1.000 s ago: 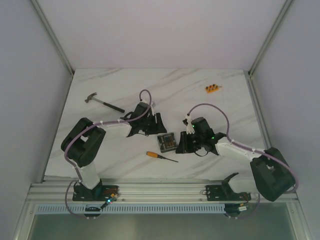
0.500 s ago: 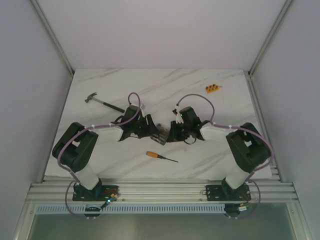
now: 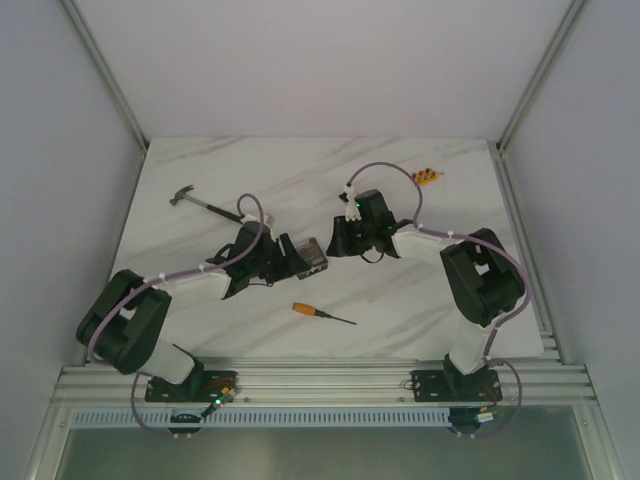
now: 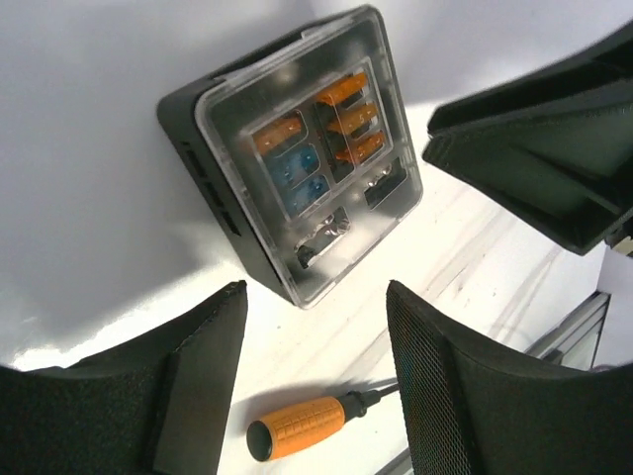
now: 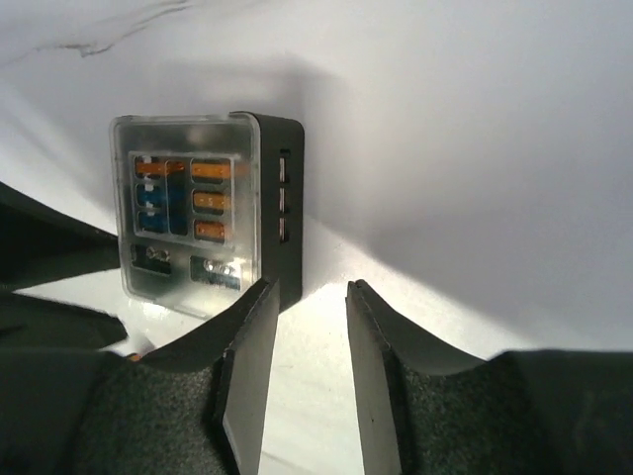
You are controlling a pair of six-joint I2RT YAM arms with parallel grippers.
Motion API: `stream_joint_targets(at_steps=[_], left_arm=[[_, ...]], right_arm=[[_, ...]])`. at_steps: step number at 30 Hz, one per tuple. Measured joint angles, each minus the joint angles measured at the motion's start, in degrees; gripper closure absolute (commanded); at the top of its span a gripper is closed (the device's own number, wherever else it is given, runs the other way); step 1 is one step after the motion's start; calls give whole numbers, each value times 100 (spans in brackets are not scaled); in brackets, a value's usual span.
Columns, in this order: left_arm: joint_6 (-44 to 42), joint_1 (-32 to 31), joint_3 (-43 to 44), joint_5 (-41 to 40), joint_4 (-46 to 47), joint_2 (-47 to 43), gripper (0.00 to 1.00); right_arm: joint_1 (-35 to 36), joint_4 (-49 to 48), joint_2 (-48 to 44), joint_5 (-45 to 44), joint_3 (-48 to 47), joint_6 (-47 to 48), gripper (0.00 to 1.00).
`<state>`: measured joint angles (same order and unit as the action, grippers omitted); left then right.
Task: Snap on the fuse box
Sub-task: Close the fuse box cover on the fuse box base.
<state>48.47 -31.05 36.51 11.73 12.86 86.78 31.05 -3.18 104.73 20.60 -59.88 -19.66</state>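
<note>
Fuse box (image 3: 308, 258), clear lid apparently upward, long axis diagonal on table (image 3: 420, 300)

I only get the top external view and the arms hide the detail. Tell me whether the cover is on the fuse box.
Observer: The left wrist view shows a clear cover sitting over the top face of the fuse box. I cannot tell whether it has clicked home.
Operator: Report the left tool.
Observer: The left tool stands open with nothing between its fingers, and the fuse box lies just beyond them.
Operator: Now the right tool.
Observer: In its own wrist view the right tool shows a narrow, empty gap. The fuse box sits to the left of that gap, not in it.
</note>
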Motion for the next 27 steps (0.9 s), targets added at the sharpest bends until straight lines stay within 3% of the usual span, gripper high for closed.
stream_joint_targets(at_steps=[5, 13, 19, 27], left_arm=[[197, 133, -236, -245, 87, -470, 35], [356, 201, -236, -208, 396, -101, 45], [474, 201, -378, -98, 723, 105, 55], [918, 267, -901, 160, 1834, 219, 69]], right_arm=[[-153, -387, -485, 251, 501, -162, 53], [-170, -1279, -575, 881, 763, -656, 52], [-170, -1659, -264, 1207, 767, -857, 56], [-208, -1818, 131, 1399, 831, -925, 64]])
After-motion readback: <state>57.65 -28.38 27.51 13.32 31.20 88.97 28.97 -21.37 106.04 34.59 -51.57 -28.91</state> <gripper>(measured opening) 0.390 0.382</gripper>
